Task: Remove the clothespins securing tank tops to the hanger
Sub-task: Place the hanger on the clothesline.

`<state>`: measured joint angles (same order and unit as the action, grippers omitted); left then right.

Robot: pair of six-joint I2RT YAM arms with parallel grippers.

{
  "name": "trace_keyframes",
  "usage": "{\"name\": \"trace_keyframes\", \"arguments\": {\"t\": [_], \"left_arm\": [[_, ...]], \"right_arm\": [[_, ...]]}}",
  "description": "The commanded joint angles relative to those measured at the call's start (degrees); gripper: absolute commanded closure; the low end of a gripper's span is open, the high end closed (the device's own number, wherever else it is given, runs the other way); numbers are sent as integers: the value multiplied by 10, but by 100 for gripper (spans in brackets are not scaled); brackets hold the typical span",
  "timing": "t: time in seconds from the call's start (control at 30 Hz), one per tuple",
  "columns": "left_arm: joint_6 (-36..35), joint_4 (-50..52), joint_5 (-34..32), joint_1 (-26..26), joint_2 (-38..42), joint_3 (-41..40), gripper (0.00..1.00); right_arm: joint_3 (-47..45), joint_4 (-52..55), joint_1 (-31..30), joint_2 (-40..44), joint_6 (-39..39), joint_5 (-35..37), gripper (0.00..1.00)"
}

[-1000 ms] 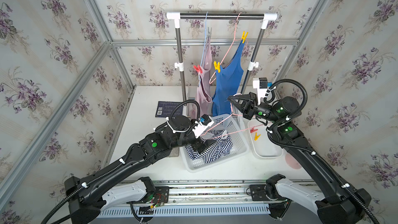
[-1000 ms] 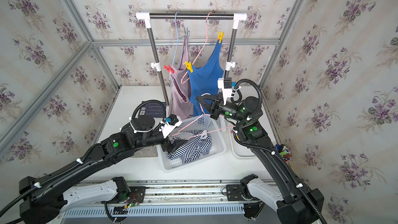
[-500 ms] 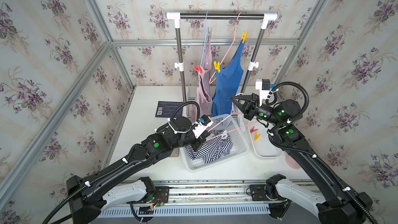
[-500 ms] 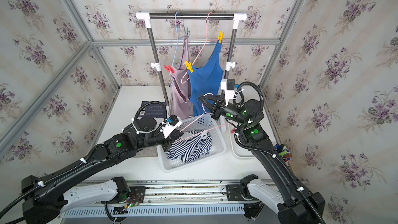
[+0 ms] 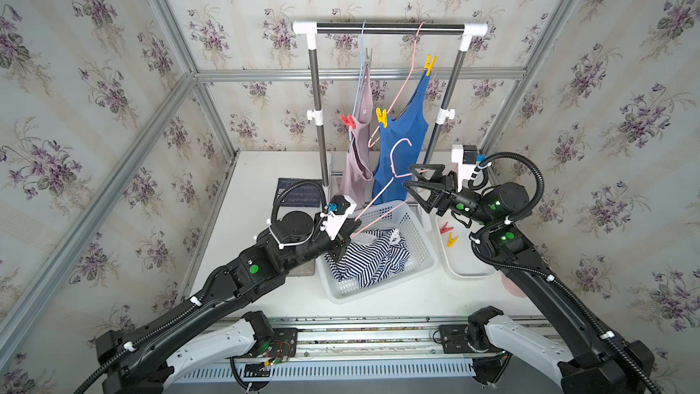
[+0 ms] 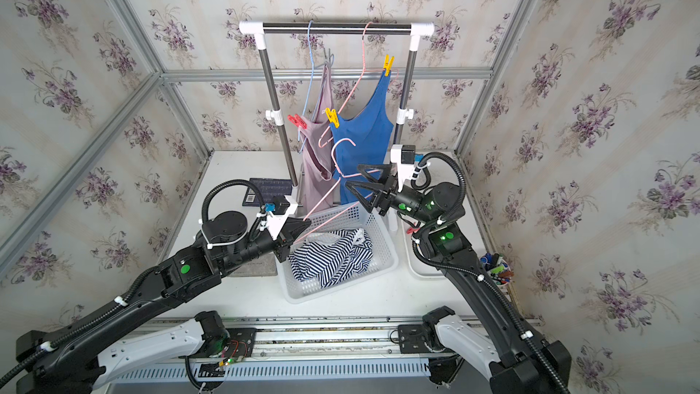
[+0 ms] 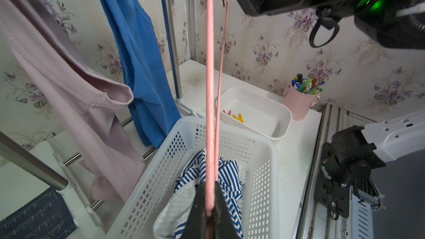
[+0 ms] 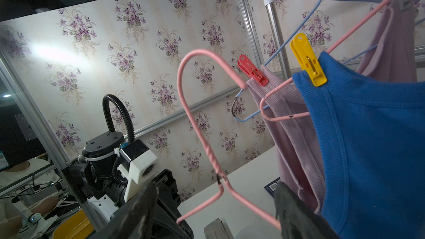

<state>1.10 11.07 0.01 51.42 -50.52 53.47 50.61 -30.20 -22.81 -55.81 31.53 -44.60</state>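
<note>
At the left, a dark printed pad lies on the white tabletop. Next to it, the left claw is clenched on one end of a bare pink wire hanger, which slants up toward the right arm. Beneath the hanger, a white perforated basket holds the crumpled navy-and-white striped tank top.

Behind the basket stands the garment rack. The mauve tank top hangs from it, with a red clothespin on its lower strap and a grey clothespin on the upper one. Just beside it hangs the blue tank top, pinned by a lower yellow clothespin and an upper yellow clothespin.

In front of the blue top, the right claw is released. Its jaws stand wide apart, and the hanger's shoulder wire passes between them, lying against one jaw.

Further right, a white tub holds a loose red clothespin and a loose yellow clothespin. A pink cup of pens stands beyond the tub.
</note>
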Motion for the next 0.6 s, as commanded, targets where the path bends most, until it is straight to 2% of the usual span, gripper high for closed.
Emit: {"name": "trace_keyframes", "arguments": {"t": [0.0,0.1,0.23,0.57], "left_arm": [[23,-115,-30,0,26,-27,100],[24,-193,-48,0,55,-65,100],[23,-257,-72,0,80,-93,100],[-27,-347,-153,0,147,-122,100]], "right_arm": [[-16,-63,0,23,7,-30,18],[-38,-90,0,47,11,-52,15],[-52,-75,0,64,2,-66,10],[-88,17,0,77,-68,2,0]]}}
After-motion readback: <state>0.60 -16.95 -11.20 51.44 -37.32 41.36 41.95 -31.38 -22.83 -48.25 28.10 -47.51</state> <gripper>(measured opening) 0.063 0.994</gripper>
